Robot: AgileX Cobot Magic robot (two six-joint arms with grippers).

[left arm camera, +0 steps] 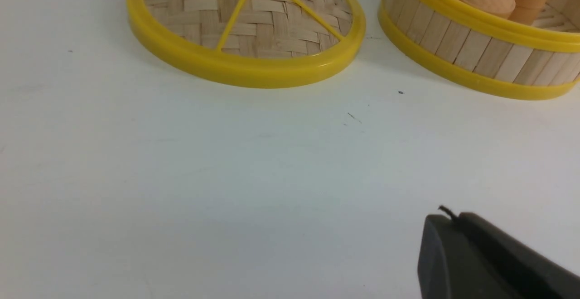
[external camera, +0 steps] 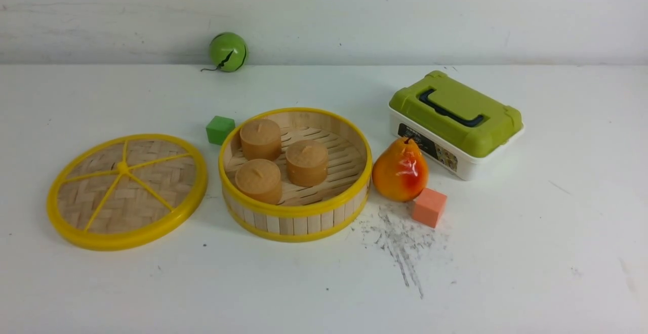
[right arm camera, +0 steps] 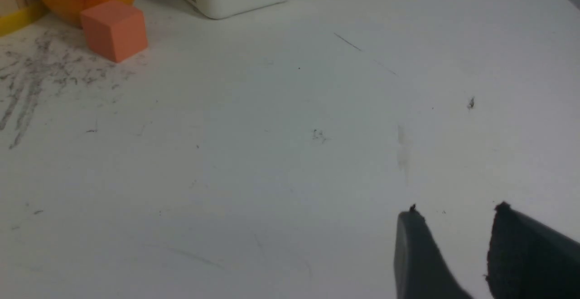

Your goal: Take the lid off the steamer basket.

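The lid [external camera: 126, 191], a woven bamboo disc with yellow rim and spokes, lies flat on the table to the left of the steamer basket [external camera: 295, 172]. The basket stands uncovered, with three brown cylinders inside. Both show in the left wrist view, the lid [left arm camera: 247, 22] and the basket [left arm camera: 476, 45] side by side and apart. My left gripper [left arm camera: 446, 217] is shut and empty, low over bare table, nearer to me than the lid. My right gripper [right arm camera: 455, 213] is open and empty over bare table, well to the right of the basket. Neither gripper shows in the front view.
A pear [external camera: 400, 169] and an orange cube [external camera: 429, 207] sit just right of the basket. A white box with an olive-green lid [external camera: 455, 121] stands behind them. A green cube [external camera: 220, 129] sits behind the basket's left side. A green ball [external camera: 228, 51] rests by the wall.
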